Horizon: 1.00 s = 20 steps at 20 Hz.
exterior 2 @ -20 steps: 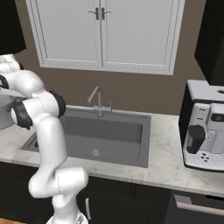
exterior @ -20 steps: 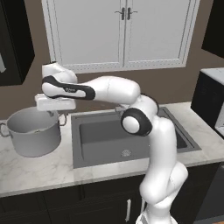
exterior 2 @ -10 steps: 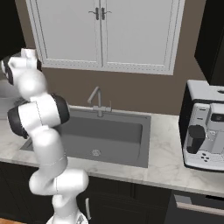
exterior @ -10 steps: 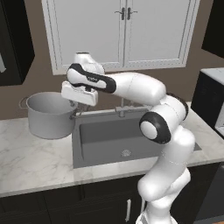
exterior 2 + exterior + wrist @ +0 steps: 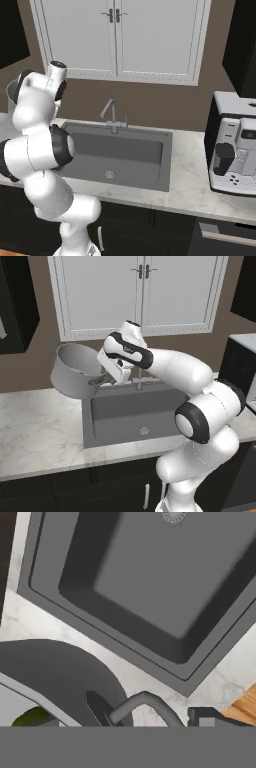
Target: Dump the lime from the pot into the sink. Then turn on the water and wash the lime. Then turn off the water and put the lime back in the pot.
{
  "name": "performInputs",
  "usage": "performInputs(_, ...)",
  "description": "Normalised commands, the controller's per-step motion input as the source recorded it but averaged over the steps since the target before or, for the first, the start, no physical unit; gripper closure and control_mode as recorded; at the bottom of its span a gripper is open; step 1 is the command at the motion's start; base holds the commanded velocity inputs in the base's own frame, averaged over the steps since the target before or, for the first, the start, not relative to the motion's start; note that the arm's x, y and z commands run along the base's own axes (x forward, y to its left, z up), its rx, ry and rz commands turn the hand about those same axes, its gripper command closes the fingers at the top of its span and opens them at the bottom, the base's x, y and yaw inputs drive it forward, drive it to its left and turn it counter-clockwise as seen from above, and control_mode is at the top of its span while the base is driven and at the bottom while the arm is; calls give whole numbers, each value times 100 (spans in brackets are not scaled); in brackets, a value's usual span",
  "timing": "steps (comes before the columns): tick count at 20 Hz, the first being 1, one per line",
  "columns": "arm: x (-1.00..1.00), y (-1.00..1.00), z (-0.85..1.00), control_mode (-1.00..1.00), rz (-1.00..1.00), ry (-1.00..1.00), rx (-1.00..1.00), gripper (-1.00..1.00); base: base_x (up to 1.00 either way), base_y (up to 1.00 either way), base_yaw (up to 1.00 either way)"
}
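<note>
Here the pincer (image 5: pixel 98 380) pinches one loop handle of the pot (image 5: pixel 75 370), holding the big grey vessel in the air just beside the sink's (image 5: pixel 135 406) left rim and tilted, its open mouth turned partly toward the camera in the left base view. In the hand view the handle (image 5: pixel 142 704) curves out from the pot's dark wall close to the fingertips, and a sliver of green, the lime (image 5: pixel 31 716), shows inside the pot at the low edge of the picture, so the fruit has not left the pot. The sink itself lies open beyond the pot, its round drain (image 5: pixel 173 516) bare, with a strip of marble counter (image 5: pixel 150 684) between the pot's wall and the basin edge. The faucet (image 5: pixel 112 114) stands at the sink's back rim, near the arm's wrist. The step in hand, as I judge it, is the dump, and it is only partly made. To do it well, the pot's mouth should be carried over the basin, past that counter strip, before the tilt deepens; otherwise the lime may roll onto the marble instead. A slow roll of the wrist suits a one-handle hold, since a heavy pot can twist in the grip, and the wrist should keep off the faucet.
</note>
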Motion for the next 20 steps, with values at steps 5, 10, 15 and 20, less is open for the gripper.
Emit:
performInputs(5, 18, -15, 3, -100, -31, 0, 22, 100, 0, 0, 0)
performInputs(10, 36, -21, 8, -100, -19, 0, 27, 100, 0, 0, 0)
performInputs(15, 29, -25, 5, -100, -9, 3, 32, 100, 0, 0, 0)
performInputs(20, 1, -4, 23, -100, -9, 16, 36, 100, 0, 0, 0)
